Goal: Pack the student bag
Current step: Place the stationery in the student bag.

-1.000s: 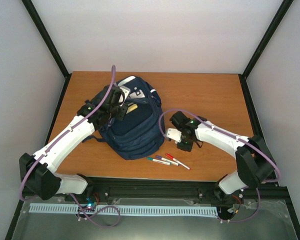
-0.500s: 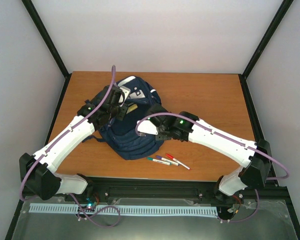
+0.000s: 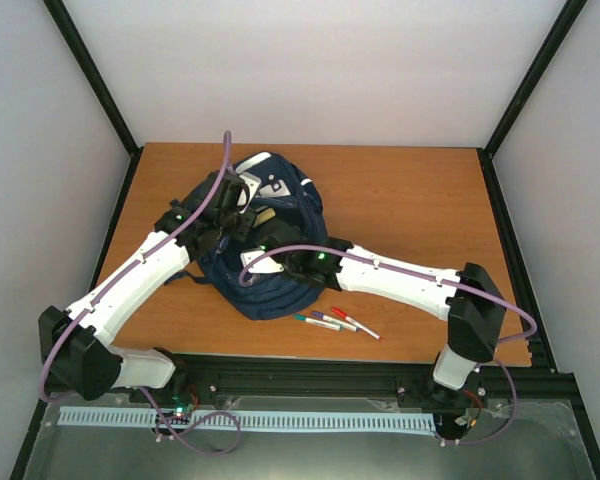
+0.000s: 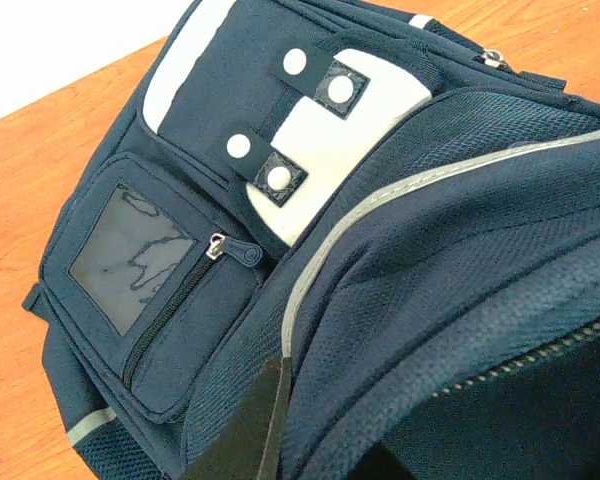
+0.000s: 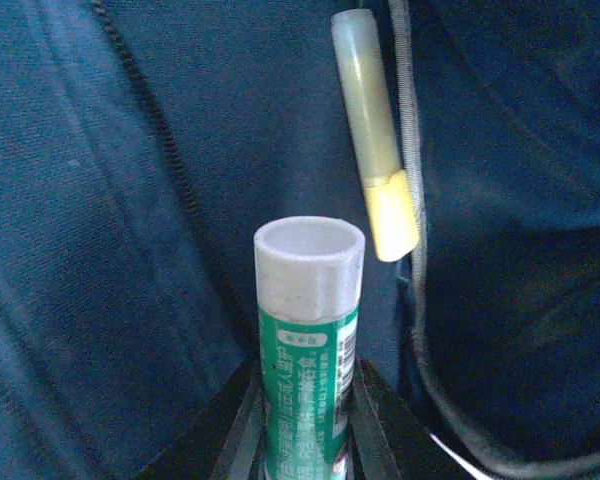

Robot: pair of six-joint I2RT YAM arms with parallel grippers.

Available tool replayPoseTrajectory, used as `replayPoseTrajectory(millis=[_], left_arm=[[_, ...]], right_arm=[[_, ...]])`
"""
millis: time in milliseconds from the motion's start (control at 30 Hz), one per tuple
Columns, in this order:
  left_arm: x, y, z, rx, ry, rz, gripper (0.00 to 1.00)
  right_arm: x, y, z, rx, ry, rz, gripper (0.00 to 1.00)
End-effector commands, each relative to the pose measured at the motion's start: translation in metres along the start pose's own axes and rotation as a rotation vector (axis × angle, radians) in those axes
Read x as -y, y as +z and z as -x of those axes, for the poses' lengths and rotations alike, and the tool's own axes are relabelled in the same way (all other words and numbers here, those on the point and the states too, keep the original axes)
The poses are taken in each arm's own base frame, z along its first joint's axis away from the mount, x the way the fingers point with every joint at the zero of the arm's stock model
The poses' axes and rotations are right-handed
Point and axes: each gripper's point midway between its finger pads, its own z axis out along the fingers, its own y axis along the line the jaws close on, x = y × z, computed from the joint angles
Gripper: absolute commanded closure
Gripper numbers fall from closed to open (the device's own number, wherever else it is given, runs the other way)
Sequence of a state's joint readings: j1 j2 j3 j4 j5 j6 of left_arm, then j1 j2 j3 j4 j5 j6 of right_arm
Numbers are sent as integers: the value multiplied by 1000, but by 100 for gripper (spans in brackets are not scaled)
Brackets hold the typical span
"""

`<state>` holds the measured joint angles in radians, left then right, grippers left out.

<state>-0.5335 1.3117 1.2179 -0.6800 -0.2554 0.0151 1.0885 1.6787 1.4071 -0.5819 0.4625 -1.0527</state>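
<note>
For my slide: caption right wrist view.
Right gripper holds green grey-capped tube over navy fabric backpack, yellow highlighter nearby.

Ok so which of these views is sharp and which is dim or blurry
Top external: evenly lit, soft shadows, student bag clear. Left wrist: bright, fabric crisp, bottom edge blurred. Right wrist: dim, green-labelled tube and yellow highlighter slightly soft.

- Swung the right gripper (image 3: 265, 262) leftward, away from the markers (image 3: 335, 321);
- Now reaches over the student bag (image 3: 265, 297), forearm stretched out low;
- Carried along a green-labelled tube (image 5: 308, 330), now over dark bag fabric.
</note>
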Motion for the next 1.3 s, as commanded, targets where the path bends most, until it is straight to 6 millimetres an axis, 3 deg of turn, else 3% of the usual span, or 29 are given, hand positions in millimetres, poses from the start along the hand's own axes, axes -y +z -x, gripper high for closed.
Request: replayPoseTrajectory(millis=[0,267,400,533,867,1067,1267], left_arm=[[-14,-22,38,155,-71,21,98],[-13,-22,38,155,-69,17,98],[-13,-21,37,154,-68,18,98],[-13,-22,37,155,-67,17,98],[-12,-19,36,146,-64,15,98],[-13,-18,34,141,-63,20,97],[-12,-15,32,132,-61,22,97]], right_arm=[[31,10,9,-19,-69,-179,94],[31,34,21,-21,-117,-212,88],[30,37,22,-20,-102,-216,67],[25,33,20,-12,-65,-185,59],[8,-6,14,85,89,-57,49],[-2,-43,6,182,201,-24,47],[-31,-56,-28,212,335,46,43]])
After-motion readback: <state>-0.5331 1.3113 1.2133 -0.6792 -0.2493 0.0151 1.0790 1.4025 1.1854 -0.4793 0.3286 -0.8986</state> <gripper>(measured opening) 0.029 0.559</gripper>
